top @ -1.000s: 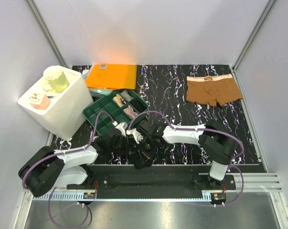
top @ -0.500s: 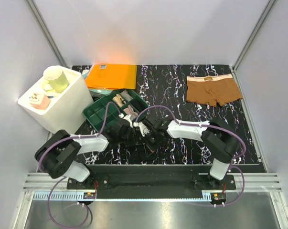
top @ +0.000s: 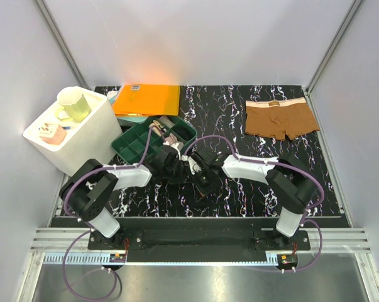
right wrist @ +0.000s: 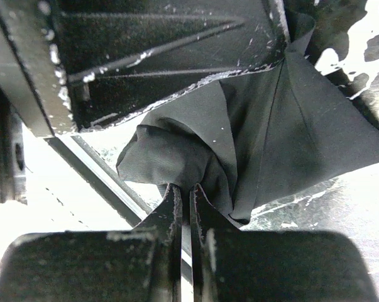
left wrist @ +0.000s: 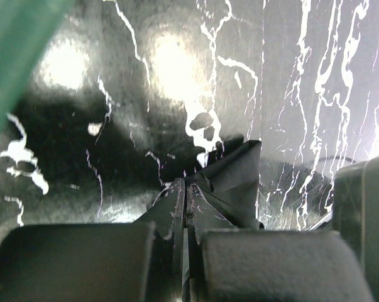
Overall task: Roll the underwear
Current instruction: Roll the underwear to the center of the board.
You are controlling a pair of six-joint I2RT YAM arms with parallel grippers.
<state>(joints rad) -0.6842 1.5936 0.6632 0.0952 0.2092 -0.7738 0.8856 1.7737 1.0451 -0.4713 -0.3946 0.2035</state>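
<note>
Now the left end effector (left wrist: pixel 184 189) and right end effector (right wrist: pixel 181 192) each clench a fold of the black underwear (right wrist: pixel 271 145). The brown underwear (top: pixel 280 118) lies well beyond them.

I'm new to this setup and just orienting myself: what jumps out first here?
The two arms meet in the middle, the left gripper and right gripper each pinched shut on the bunched black boxer briefs. The brown boxer briefs lie flat at the far right, and a bright orange folder sits at the back, left of centre.
</note>
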